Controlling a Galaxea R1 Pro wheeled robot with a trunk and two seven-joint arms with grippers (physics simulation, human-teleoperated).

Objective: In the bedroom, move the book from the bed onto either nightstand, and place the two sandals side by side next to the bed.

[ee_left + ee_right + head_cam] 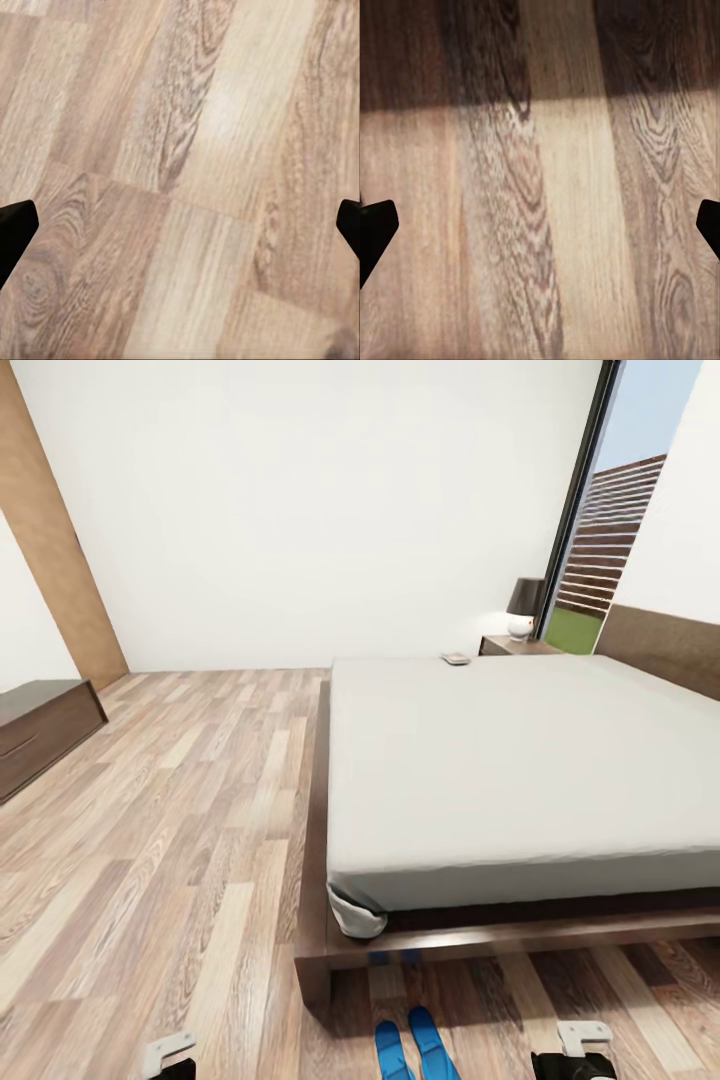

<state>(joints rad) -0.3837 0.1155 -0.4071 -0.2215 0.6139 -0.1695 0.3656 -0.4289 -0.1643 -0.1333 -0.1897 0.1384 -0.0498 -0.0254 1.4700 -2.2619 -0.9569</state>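
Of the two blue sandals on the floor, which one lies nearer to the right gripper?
The right-hand sandal of the pair: it lies on the side of the right gripper, while the other sandal lies beside it, farther away.

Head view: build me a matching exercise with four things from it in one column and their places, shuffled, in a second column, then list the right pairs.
Things:
1. two sandals
2. lamp
3. bench cabinet
4. small flat object

Places:
A. on the nightstand beyond the bed
B. by the wall at the picture's left edge
C. on the floor at the bed's foot, side by side
D. on the mattress's far edge

Pairs: 1-C, 2-A, 3-B, 4-D
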